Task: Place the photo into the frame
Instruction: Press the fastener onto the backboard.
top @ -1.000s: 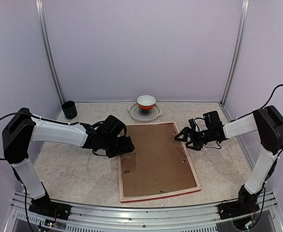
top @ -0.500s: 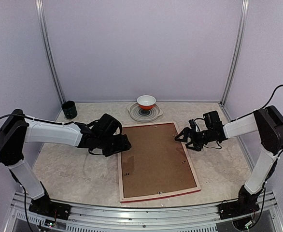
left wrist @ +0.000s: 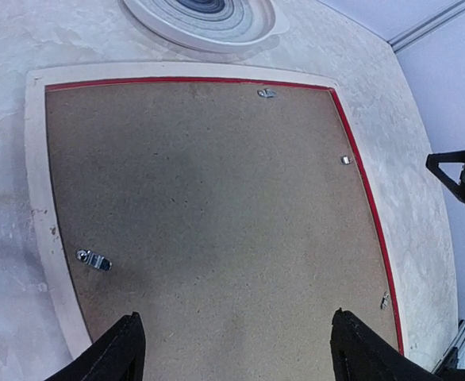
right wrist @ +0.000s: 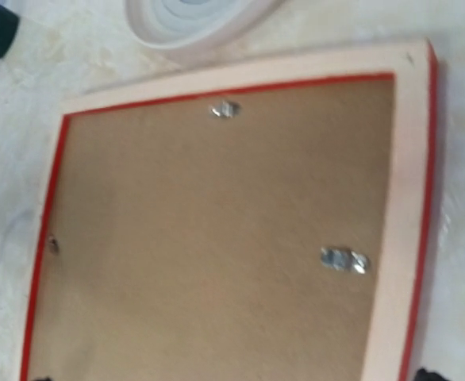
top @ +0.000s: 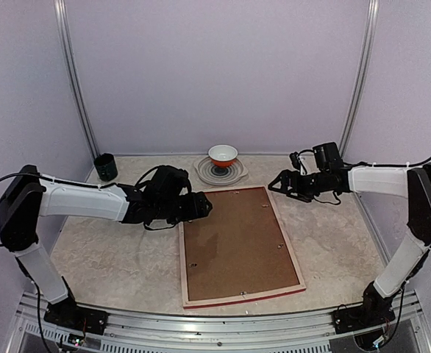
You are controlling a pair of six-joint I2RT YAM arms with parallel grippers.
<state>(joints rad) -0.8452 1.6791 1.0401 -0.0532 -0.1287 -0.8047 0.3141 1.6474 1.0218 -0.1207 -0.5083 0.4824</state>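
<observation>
red frame (top: pixel 184 272) back-up under open left hand (top: pixel 201 208), near open right hand (top: pixel 275 182).

soft even overhead light, faint shadows, slightly blurred right wrist view

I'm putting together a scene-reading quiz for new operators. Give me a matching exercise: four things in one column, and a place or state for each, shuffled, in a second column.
Things
1. frame
2. bowl
3. dark cup
4. right pincer

Places or states
A. sits on the ringed plate
B. stands at the far left, apart from everything else
C. lies flat, face down, brown backing board up
D. open, just beside the far right corner of the face-down rectangle

Pairs: 1-C, 2-A, 3-B, 4-D
</observation>
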